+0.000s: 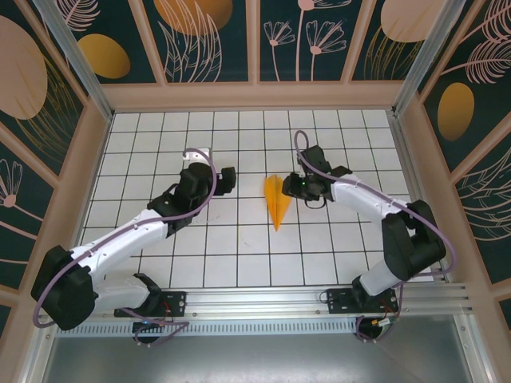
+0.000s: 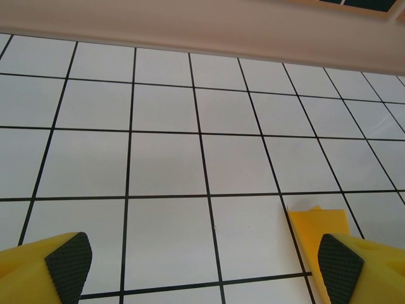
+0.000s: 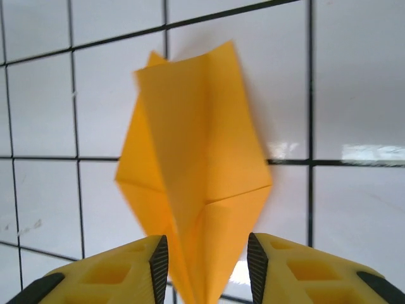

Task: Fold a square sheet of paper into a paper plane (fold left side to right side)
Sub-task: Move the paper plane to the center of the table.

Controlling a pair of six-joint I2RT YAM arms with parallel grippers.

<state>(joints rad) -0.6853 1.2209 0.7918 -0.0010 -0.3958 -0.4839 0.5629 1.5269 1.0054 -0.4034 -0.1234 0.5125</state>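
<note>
One paper plane (image 1: 276, 203) lies near-far, tip nearward; left gripper (image 2: 204, 261) spread, right gripper (image 3: 207, 263) parted.

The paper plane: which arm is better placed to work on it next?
Probably right: the right pincer hangs over the plane, fingers either side of its narrow end. The left pincer, open, sits off to the side above bare tiles.

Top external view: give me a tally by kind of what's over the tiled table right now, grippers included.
Paper plane, orange-yellow: 1
Grippers: 2, the left gripper and the right gripper
Total: 3
</note>
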